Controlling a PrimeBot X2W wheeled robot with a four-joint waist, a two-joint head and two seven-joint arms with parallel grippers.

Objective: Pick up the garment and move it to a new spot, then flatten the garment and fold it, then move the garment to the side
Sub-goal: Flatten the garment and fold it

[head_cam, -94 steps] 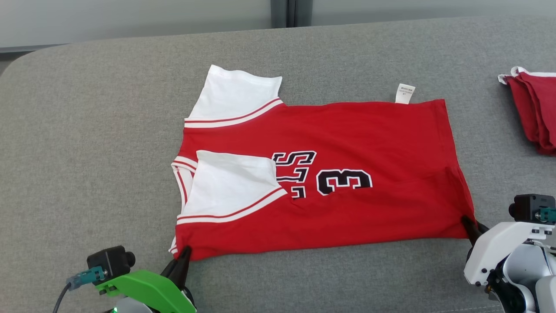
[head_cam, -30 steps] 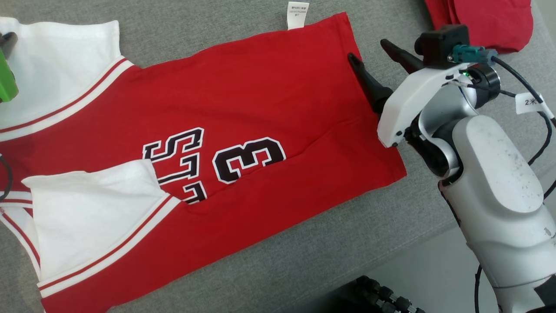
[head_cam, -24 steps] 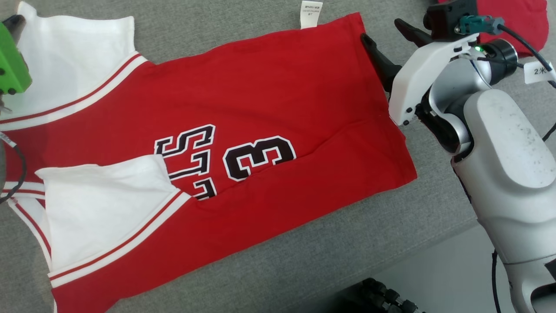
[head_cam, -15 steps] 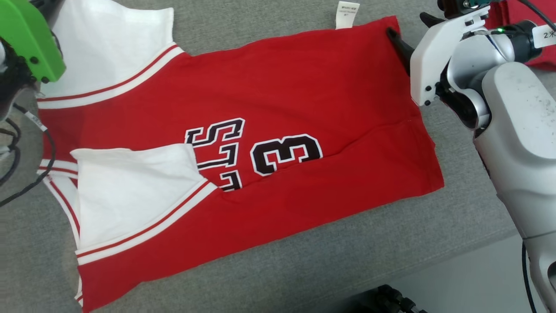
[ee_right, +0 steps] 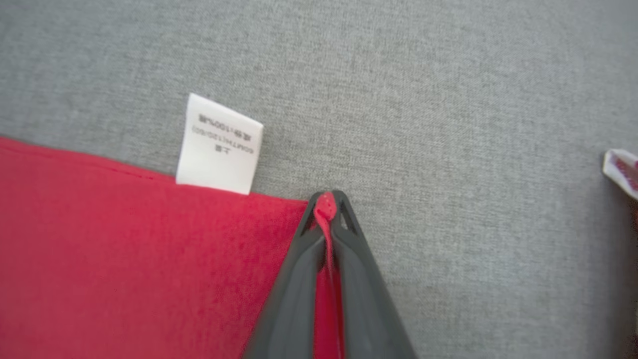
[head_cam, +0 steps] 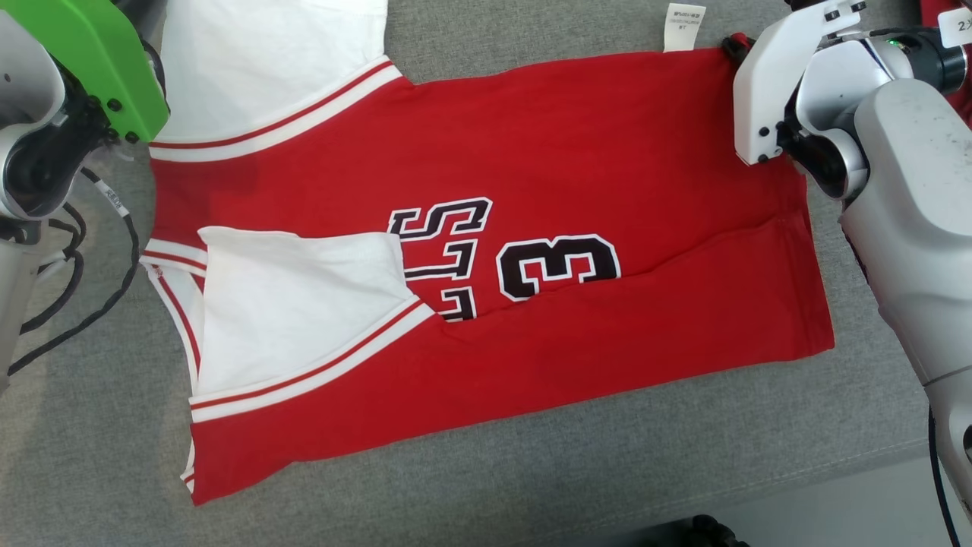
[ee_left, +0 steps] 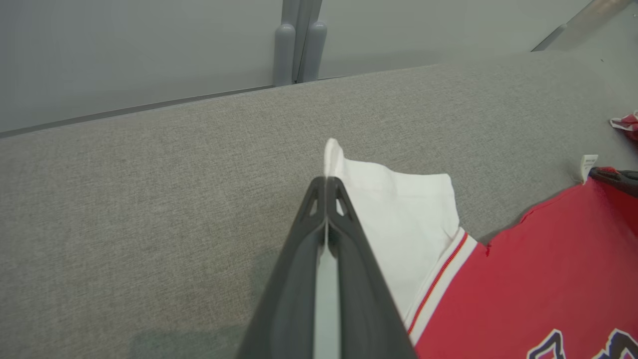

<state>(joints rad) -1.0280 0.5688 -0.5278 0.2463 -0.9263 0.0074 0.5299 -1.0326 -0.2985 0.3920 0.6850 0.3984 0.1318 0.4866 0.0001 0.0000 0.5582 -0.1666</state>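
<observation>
The garment (head_cam: pixel 531 175), a red jersey with white sleeves and a black "3", lies with its near side folded over its front on the grey padded surface (head_cam: pixel 531 471). In the left wrist view my left gripper (ee_left: pixel 326 180) is shut on the far corner of the white sleeve (ee_left: pixel 398 209); its green housing (head_cam: pixel 99 61) shows at the head view's top left. In the right wrist view my right gripper (ee_right: pixel 327 195) is shut on the far corner of the red hem (ee_right: pixel 149 239), just beside the white care label (ee_right: pixel 219 144). Its white housing (head_cam: pixel 774 83) sits over that corner.
Another red garment (ee_left: pixel 625 122) lies on the surface off to the right. The surface's front edge (head_cam: pixel 835 467) runs across the lower right, with pale floor beyond. Black cables (head_cam: pixel 68 289) hang by the left arm. A grey wall (ee_left: pixel 149 50) stands behind the surface.
My right gripper, open beside the hem's far corner a second ago, has shut on that corner. The head camera has shifted, so the whole picture has slid right and turned a little.
</observation>
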